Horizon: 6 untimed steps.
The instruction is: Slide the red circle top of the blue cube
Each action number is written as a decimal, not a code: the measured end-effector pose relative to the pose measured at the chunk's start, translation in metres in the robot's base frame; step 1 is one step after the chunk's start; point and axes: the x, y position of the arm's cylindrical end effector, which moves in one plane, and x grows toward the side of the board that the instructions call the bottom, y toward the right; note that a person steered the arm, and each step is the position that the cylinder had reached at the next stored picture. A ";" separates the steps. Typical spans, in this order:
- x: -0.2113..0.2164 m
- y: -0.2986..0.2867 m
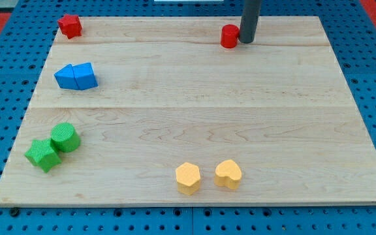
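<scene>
My tip (247,42), the lower end of the dark straight rod, has no jaws to open or close; it rests against the right side of the small red cylindrical block (229,36) near the top edge of the pale wooden board (194,117). The two-part blue block (76,76) lies well apart, toward the view's left. Pushing well probably means staying centred behind the red circle and driving leftward along the top, stopping short of the red angular block (69,25) in the corner.
</scene>
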 end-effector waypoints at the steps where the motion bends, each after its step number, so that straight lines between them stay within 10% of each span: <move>1: -0.019 -0.056; 6: -0.010 -0.145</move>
